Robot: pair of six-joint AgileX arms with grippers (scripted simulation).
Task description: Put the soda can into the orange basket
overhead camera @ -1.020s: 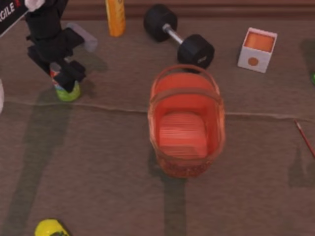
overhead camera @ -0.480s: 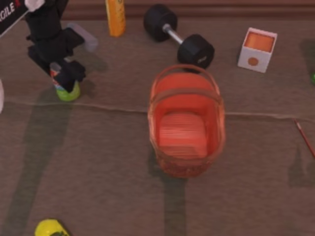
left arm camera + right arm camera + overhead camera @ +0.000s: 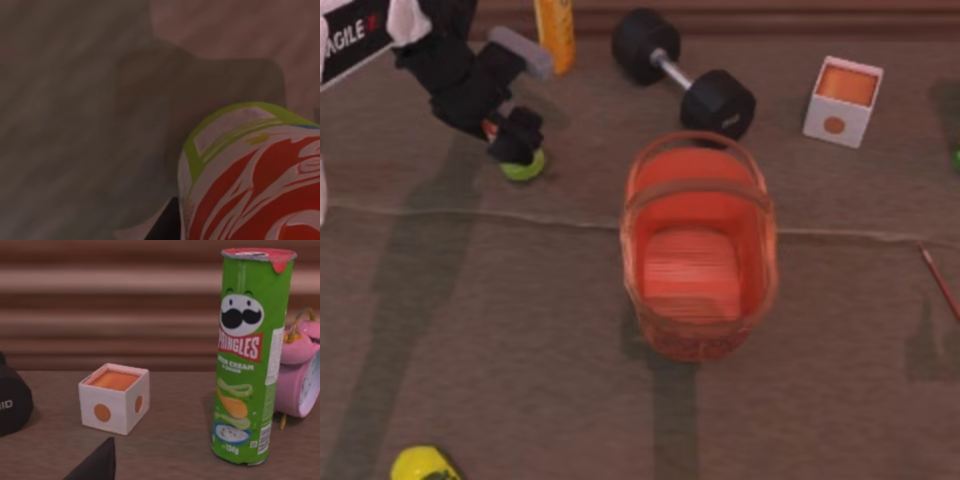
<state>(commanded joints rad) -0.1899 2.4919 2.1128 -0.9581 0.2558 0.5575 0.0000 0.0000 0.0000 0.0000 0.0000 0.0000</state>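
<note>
- Two fingers of left gripper (image 3: 515, 140) clamping soda can (image 3: 523, 163), left of orange basket (image 3: 699, 245).
- Dumbbell (image 3: 683, 75) lying behind basket.
- Showing only in right wrist view: Pringles tube (image 3: 250, 352); right jaws unreadable.

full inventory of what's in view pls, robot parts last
soda can: 1, red over lime green, far left, held in the left claw
orange basket: 1, orange-red, table centre
dumbbell: 1, black with silver bar, behind the basket
bottle: 1, orange-yellow, far edge
cube box: 1, white with orange top, far right
Pringles tube: 1, green, right wrist view only
alarm clock: 1, pink, beside the tube
yellow object: 1, near left edge
pencil: 1, red, right edge
left claw: 1, black, shut on the can
right claw: only a black tip in view
</note>
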